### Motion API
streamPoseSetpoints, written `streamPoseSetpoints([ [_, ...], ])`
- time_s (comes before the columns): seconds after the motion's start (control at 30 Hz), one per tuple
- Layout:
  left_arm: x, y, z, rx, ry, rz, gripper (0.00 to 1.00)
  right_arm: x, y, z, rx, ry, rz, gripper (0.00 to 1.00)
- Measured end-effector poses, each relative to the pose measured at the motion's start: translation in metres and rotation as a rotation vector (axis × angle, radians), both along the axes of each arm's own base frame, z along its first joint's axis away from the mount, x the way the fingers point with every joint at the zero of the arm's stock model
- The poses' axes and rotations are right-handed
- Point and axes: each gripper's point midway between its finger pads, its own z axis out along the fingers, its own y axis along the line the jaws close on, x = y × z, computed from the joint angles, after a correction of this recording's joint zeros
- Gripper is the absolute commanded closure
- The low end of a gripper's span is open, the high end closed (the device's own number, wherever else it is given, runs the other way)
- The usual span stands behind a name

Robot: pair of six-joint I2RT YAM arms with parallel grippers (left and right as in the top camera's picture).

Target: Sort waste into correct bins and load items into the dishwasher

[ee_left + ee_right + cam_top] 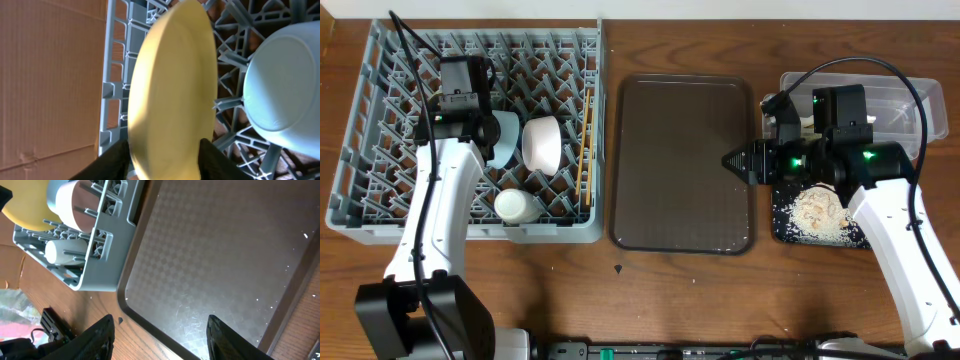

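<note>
The yellow plate (172, 85) stands on edge in the grey dishwasher rack (380, 215), near its middle. My left gripper (165, 162) is open, one finger on each side of the plate's near rim. Beside the plate sits the light blue bowl (282, 85), then the white bowl (542, 142). The white cup (515, 205) and the chopsticks (585, 150) are also in the rack. My right gripper (730, 160) is open and empty over the right edge of the brown tray (210, 255). Beige food scraps (817, 210) lie in the black tray (782, 228).
The clear tub (910, 95) stands at the back right, partly hidden by my right arm. Bare wooden table runs along the front edge, with a small dark speck (618, 268) near the brown tray's front left corner.
</note>
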Motion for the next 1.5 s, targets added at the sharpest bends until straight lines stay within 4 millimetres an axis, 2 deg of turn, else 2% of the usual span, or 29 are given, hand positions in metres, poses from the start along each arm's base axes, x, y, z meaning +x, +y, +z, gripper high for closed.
streamPoseSetpoints([
  [0.13,0.001,-0.002,0.000,-0.001,0.000,-0.005,0.43,0.000,0.000,0.000,-0.001,0.000,-0.001,0.43],
  [0.23,0.002,-0.009,0.004,-0.002,-0.014,-0.023,0.32,0.000,0.000,0.000,-0.002,-0.001,-0.001,0.43],
  [0.4,0.000,-0.034,0.041,-0.020,-0.144,-0.054,0.14,0.000,-0.001,0.000,-0.003,-0.001,-0.002,0.44],
  [0.53,-0.022,-0.050,0.085,-0.112,-0.308,-0.061,0.14,0.000,-0.001,0.002,-0.002,-0.005,-0.007,0.44],
  [0.63,-0.045,-0.070,0.106,-0.247,-0.386,-0.114,0.14,-0.003,-0.002,0.012,0.002,-0.034,-0.012,0.44],
  [0.7,-0.062,-0.089,0.116,-0.357,-0.419,-0.173,0.14,-0.006,-0.002,0.025,0.008,-0.074,-0.014,0.43],
  [0.83,-0.094,-0.126,0.131,-0.544,-0.452,-0.295,0.09,-0.022,-0.004,0.063,0.027,-0.199,-0.015,0.40],
  [0.87,-0.101,-0.132,0.133,-0.576,-0.454,-0.315,0.09,-0.026,-0.005,0.072,0.031,-0.230,-0.014,0.37],
  [0.9,-0.108,-0.138,0.135,-0.606,-0.454,-0.333,0.09,-0.030,-0.005,0.080,0.036,-0.257,-0.014,0.25],
  [0.93,-0.116,-0.143,0.137,-0.630,-0.457,-0.348,0.08,-0.037,-0.006,0.091,0.042,-0.297,-0.014,0.01],
  [1.0,-0.127,-0.149,0.143,-0.662,-0.473,-0.377,0.08,-0.046,-0.007,0.107,0.053,-0.349,-0.017,0.01],
  [1.1,-0.137,-0.155,0.152,-0.684,-0.506,-0.411,0.08,-0.060,-0.009,0.126,0.064,-0.423,-0.017,0.01],
  [1.23,-0.140,-0.158,0.154,-0.698,-0.512,-0.423,0.08,-0.073,-0.011,0.141,0.076,-0.476,-0.020,0.01],
  [1.33,-0.140,-0.160,0.152,-0.706,-0.500,-0.424,0.07,-0.077,-0.012,0.144,0.082,-0.482,-0.026,0.01],
  [1.5,-0.141,-0.161,0.151,-0.712,-0.496,-0.428,0.07,-0.081,-0.014,0.137,0.062,-0.453,-0.030,0.01],
])
